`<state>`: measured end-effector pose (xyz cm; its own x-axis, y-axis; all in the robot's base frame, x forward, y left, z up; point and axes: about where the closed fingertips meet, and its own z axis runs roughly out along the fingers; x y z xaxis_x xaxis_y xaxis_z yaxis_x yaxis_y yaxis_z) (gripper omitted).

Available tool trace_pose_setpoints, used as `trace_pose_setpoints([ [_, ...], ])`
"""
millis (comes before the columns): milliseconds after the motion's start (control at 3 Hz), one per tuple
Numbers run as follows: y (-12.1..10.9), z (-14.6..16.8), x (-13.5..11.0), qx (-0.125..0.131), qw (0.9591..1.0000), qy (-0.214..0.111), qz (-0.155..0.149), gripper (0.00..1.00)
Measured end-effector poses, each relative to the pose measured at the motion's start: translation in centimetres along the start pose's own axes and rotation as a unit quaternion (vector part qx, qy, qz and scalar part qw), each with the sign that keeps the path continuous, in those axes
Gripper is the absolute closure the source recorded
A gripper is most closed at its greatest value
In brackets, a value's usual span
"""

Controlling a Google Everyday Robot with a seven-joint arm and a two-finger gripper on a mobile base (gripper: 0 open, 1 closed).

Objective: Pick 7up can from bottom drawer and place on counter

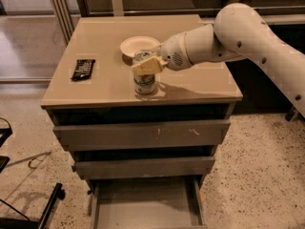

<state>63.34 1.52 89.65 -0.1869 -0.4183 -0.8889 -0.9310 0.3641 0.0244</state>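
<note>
The 7up can stands upright on the counter, near its front edge and just in front of a white bowl. My gripper reaches in from the right and is opening around the can's upper part, with one tan finger across its front. The can's bottom rests on the counter top. The bottom drawer is pulled open below and its tray holds nothing that I can see.
A white bowl sits right behind the can. A black packet lies at the counter's left side. The two upper drawers are closed. Black cables and a wheeled leg lie on the floor at the lower left.
</note>
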Motion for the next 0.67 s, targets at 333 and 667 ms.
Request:
trace_pose_setpoints([
  [333, 0.0, 0.0, 0.0, 0.0, 1.0, 0.0, 0.0, 0.0],
  [667, 0.0, 0.01, 0.0, 0.0, 1.0, 0.0, 0.0, 0.0],
])
